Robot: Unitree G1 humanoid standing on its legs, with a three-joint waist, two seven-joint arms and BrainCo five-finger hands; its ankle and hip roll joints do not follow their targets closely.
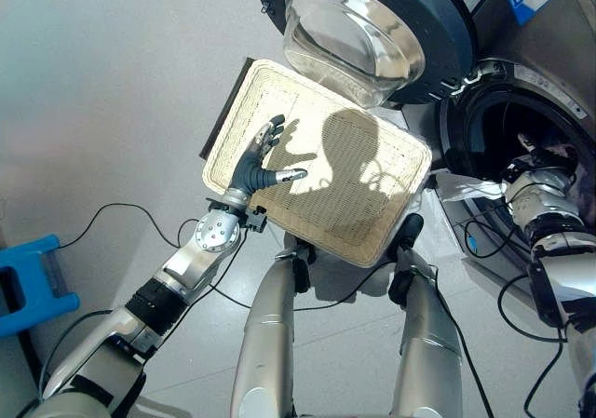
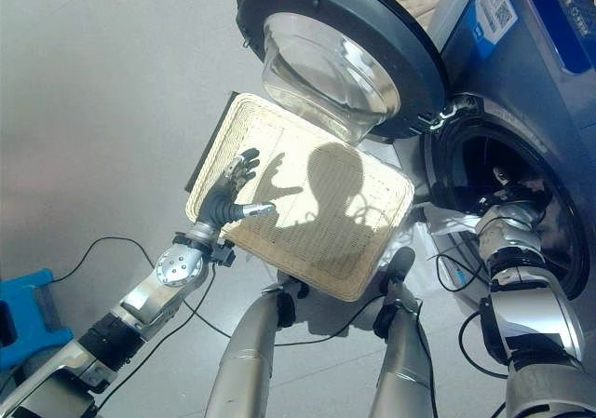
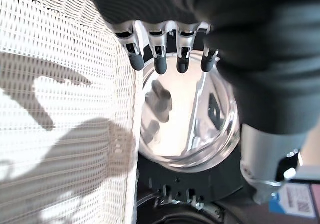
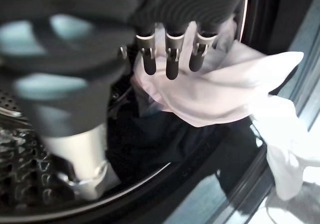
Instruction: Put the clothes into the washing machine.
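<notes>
A white garment (image 4: 225,97) lay draped over the lower rim of the washing machine's drum opening (image 2: 521,204), partly inside, one end trailing outside. The right hand (image 4: 167,59) reached into the opening above the cloth, fingers straight, gripping nothing. The left hand (image 1: 261,162) hovered spread over the empty wicker basket (image 1: 372,213), beneath the swung-open door (image 1: 372,27).

The washing machine's round opening (image 2: 507,209) is partly blocked by the right robot hand (image 4: 167,59) and a white garment (image 4: 240,97) draped over its lower rim, while the swung-open door (image 2: 340,50) overhangs the empty wicker tray (image 2: 307,218), leaving bare floor (image 1: 102,92) to the left.
</notes>
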